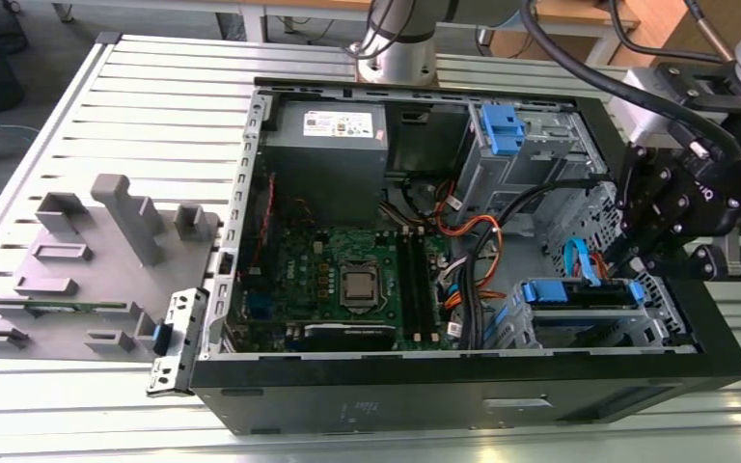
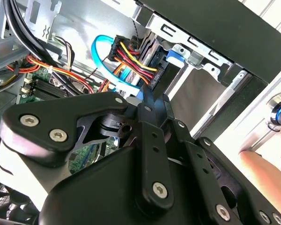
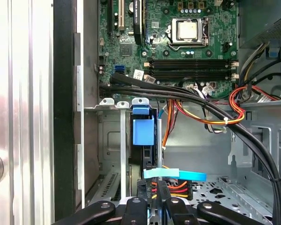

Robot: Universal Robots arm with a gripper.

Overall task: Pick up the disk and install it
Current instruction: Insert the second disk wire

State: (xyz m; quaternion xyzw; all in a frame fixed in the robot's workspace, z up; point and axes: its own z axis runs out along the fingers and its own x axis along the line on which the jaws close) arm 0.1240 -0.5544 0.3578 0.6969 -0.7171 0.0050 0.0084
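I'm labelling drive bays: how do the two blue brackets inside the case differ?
The upper blue bracket stands upright in the tall grey cage by the power supply, with no cables at it; the lower blue bracket stands on edge in the cage nearest the gripper, with coloured cables plugged beside it. Both are blue plastic.

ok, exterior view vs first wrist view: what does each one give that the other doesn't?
Exterior view: the grey fixture tray beside the case and the arm base behind it.
First wrist view: an edge-on look at the disk standing in its bay in a blue bracket, with the red-yellow wire plug close by.
Shared: the motherboard, the black cable bundle, and the gripper at the drive bay.
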